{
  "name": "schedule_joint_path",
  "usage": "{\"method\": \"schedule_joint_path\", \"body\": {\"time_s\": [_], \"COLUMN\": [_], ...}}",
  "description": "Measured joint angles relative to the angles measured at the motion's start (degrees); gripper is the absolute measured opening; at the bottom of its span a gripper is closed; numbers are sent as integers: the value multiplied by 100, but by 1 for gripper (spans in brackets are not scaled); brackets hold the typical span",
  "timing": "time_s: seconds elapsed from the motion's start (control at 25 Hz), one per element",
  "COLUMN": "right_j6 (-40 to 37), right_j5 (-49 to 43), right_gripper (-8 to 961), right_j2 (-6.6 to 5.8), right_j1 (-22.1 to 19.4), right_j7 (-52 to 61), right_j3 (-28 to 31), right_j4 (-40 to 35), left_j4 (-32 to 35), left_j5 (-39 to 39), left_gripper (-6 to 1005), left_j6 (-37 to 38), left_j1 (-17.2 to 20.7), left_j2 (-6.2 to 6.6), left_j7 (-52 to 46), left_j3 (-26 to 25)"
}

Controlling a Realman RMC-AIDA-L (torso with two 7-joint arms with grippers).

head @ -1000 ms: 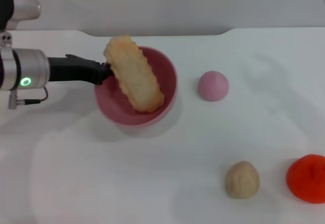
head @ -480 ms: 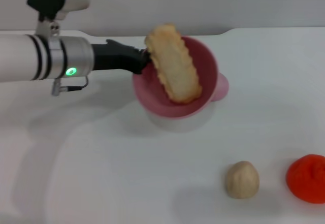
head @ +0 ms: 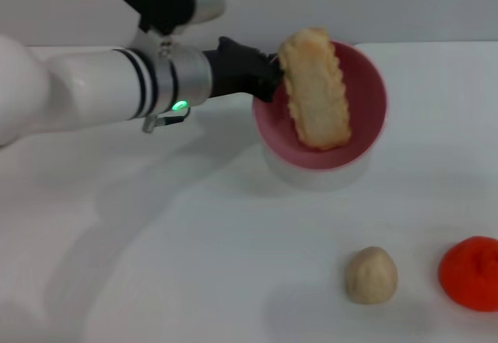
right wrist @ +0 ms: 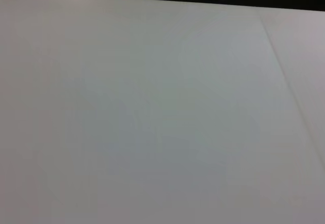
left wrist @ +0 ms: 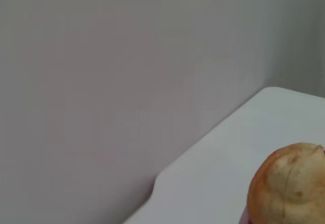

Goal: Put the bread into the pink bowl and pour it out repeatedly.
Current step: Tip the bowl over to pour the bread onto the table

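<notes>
The pink bowl is gripped at its rim by the left tool and held tilted above the bench. The bread is seated lengthwise inside the bowl.

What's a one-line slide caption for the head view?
Left gripper holds the tilted pink bowl by its rim, bread inside, above the white table.

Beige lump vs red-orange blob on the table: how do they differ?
The beige lump is a dull tan; the red-orange blob is bright. The lump looks smaller and lies fully in the head view, while the blob is cut off by the frame edge. Both sit untouched on the table, apart from each other.
</notes>
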Motion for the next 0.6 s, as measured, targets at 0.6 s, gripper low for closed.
{"method": "schedule_joint_path", "body": {"time_s": [0.6], "right_j6": [-524], "right_j5": [-63], "right_gripper": [512], "right_j2": [26], "right_j1": [54], "right_j7": [52], "right_j3": [-76], "right_j4": [475], "left_j4": [146], "left_j5": [865], "left_gripper": [42], "left_j6": [-2685], "left_j1": [-85], "left_j2": [-21], "left_j7": [4], "left_j3": [2204]}}
